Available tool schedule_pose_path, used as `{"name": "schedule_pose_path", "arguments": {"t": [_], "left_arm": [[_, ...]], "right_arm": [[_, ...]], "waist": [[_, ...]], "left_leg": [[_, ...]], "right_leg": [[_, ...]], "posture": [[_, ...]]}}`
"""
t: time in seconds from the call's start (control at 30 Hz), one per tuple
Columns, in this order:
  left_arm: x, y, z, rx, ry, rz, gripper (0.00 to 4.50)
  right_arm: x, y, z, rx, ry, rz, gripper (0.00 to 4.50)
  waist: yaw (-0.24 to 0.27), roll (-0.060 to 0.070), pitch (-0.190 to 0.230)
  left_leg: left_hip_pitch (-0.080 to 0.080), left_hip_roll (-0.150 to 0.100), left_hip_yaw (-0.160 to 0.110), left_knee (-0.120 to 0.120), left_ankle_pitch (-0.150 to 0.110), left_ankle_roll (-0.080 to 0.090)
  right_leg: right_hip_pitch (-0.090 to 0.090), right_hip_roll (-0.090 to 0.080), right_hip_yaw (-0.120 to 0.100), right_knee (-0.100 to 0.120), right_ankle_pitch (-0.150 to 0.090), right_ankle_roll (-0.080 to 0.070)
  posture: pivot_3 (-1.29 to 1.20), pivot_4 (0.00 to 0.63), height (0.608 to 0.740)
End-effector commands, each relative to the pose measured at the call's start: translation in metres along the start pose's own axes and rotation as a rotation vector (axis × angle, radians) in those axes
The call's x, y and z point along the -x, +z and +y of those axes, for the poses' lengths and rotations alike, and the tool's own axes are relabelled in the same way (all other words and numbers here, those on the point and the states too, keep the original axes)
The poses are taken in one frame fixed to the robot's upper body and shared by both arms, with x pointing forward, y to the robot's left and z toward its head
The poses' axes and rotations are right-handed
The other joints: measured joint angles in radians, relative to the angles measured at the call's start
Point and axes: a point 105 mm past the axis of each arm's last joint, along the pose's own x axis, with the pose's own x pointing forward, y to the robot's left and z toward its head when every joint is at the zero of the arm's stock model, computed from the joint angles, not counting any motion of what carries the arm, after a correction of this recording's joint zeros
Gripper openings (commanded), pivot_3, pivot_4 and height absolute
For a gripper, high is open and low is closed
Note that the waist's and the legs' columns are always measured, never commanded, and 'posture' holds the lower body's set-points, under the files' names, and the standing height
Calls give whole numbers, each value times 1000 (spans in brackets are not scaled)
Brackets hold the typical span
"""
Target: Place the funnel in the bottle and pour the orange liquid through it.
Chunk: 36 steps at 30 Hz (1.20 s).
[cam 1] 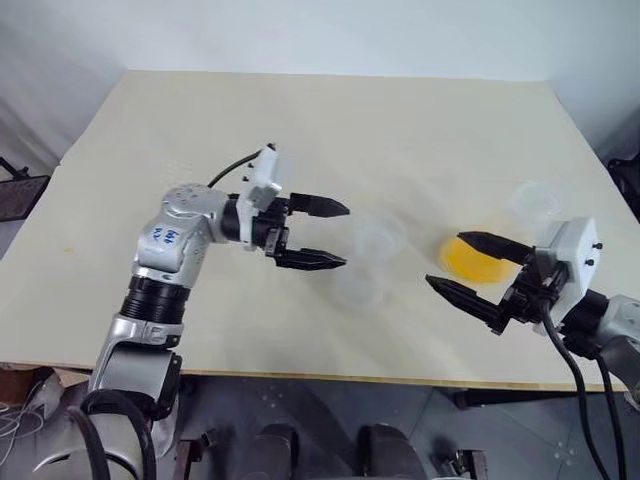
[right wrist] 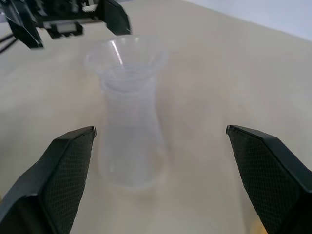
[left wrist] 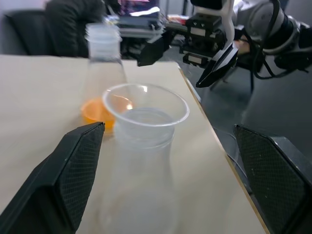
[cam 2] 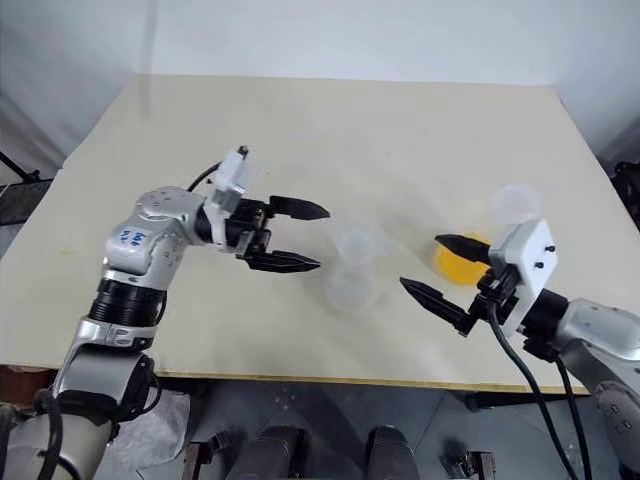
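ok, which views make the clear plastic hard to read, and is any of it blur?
Left eye view: funnel and bottle nearly vanish against the pale table. Left wrist view: near fingers crisp; funnel rim sharp with a small glint, orange liquid clear. Right wrist view: whole bottle looks soft.

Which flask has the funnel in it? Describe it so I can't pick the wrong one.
On the pale table, look between the left gripper and the right gripper. The bottle there is the smaller, empty clear flask, and the funnel sits in its neck. The larger flask beyond holds the orange liquid and has no funnel.
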Motion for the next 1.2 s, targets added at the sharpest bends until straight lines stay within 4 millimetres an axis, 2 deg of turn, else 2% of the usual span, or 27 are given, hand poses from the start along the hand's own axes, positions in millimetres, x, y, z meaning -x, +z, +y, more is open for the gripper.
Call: {"name": "schedule_pose_path", "arguments": {"t": [0.03,0.2,0.4,0.6,0.73,0.87,1.1,1.2], "left_arm": [[8,12,-4,-71,35,-50,4491],[14,10,-11,-87,62,-58,4491],[18,17,-15,-108,53,-101,4491],[19,17,-14,-121,31,-107,4491],[18,16,-14,-118,23,-109,4491],[17,15,-14,-121,22,-112,4491],[15,15,-10,-140,56,-118,4491],[11,16,-11,-143,56,-127,4491]], "right_arm": [[11,10,-1,58,-34,-6,4500],[29,12,-2,70,-114,14,4500],[55,14,-2,75,-214,50,4500],[102,9,-10,66,-421,116,4500],[114,6,-7,44,-467,135,4500],[115,6,-11,5,-508,67,4500],[98,-10,-32,-49,-532,16,4500],[76,-28,-57,-138,-538,1,4500]], "waist": [[1,0,0],[4,0,0],[3,0,0],[4,0,0],[1,0,0],[-3,1,0],[-2,1,0],[-9,0,-1]], "left_leg": [[0,0,0,0,0,0],[0,0,0,0,0,0],[0,0,0,0,0,0],[1,0,0,-1,0,0],[2,0,1,-1,0,1],[3,1,2,-2,0,1],[3,1,2,-1,0,1],[3,1,2,-1,0,1]], "right_leg": [[0,0,0,0,0,0],[0,0,0,0,0,0],[1,0,0,-1,0,0],[1,0,0,-1,0,0],[2,0,1,-1,0,0],[3,1,2,-1,0,0],[3,1,2,-1,0,0],[3,1,2,-1,0,0]], "posture": [[0,150,740],[0,150,740],[0,150,740],[0,150,740],[0,150,740],[0,150,740],[0,150,740],[0,150,740]]}}
